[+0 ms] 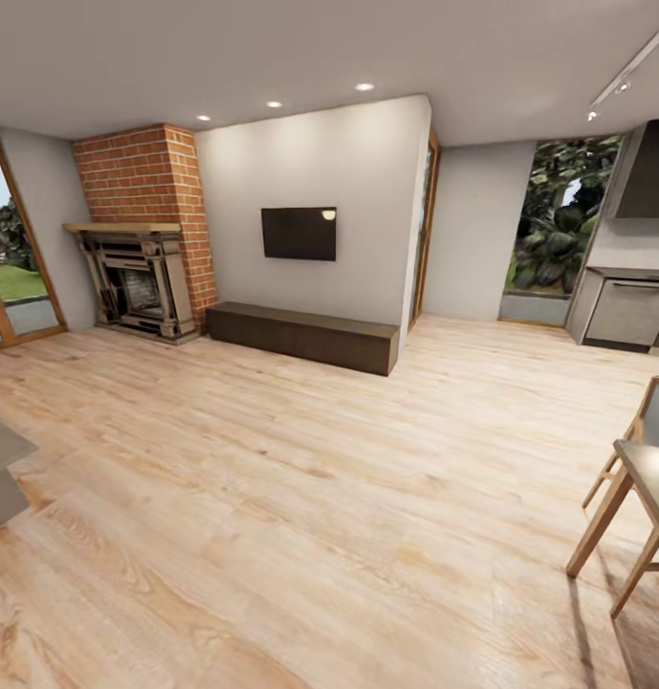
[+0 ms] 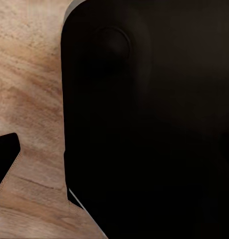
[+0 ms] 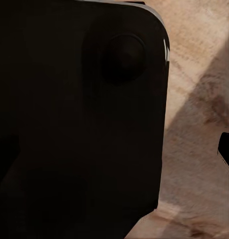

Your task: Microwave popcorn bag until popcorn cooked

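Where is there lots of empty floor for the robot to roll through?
The widest bare stretch is the light wooden plank floor, between the long dark low bench under the black wall-mounted TV and the pale wooden chair at the right. It gets tighter beside that chair and by the red brick fireplace.

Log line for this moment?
phase: in transit | head view: living room, fireplace, wall TV, wood floor | kitchen units far right | grippers: cannot tell
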### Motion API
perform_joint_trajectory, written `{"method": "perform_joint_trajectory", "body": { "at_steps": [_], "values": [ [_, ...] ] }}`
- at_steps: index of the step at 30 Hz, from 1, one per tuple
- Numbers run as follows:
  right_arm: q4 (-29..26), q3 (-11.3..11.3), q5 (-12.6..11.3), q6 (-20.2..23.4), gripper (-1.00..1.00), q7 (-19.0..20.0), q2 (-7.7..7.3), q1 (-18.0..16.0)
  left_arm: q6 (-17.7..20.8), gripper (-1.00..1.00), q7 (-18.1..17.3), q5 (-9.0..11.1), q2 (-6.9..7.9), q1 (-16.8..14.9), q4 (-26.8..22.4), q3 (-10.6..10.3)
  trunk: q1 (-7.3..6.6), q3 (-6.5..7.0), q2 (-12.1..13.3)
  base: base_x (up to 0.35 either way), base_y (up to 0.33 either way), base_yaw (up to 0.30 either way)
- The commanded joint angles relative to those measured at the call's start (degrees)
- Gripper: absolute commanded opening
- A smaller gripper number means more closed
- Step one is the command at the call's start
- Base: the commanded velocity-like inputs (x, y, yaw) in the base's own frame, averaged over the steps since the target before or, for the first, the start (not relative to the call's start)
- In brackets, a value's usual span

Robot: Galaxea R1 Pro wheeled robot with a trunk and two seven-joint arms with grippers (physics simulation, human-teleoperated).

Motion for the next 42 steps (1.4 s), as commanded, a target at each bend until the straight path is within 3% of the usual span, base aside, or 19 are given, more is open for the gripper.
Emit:
{"method": "perform_joint_trajectory", "body": {
  "at_steps": [1,28,42],
  "values": [
    [0.01,0.03,0.04,-0.2,1.0,-0.05,0.01,0.0,0.02,1.0,0.04,0.16,-0.01,0.0,-0.05,0.04,0.03,-0.04,-0.02,0.323,0.0,0.0],
    [0.01,-0.04,-0.37,-0.33,1.0,-0.05,0.01,0.0,-0.05,1.0,0.04,0.05,-0.01,0.0,-0.05,0.09,0.03,-0.04,-0.02,0.322,0.0,0.0],
    [0.01,-0.22,-0.63,-0.25,1.0,-0.05,0.01,0.0,-0.69,1.0,0.04,-0.06,0.08,0.0,-0.05,0.16,0.03,-0.04,-0.02,0.031,0.0,-0.203]
  ]
}}
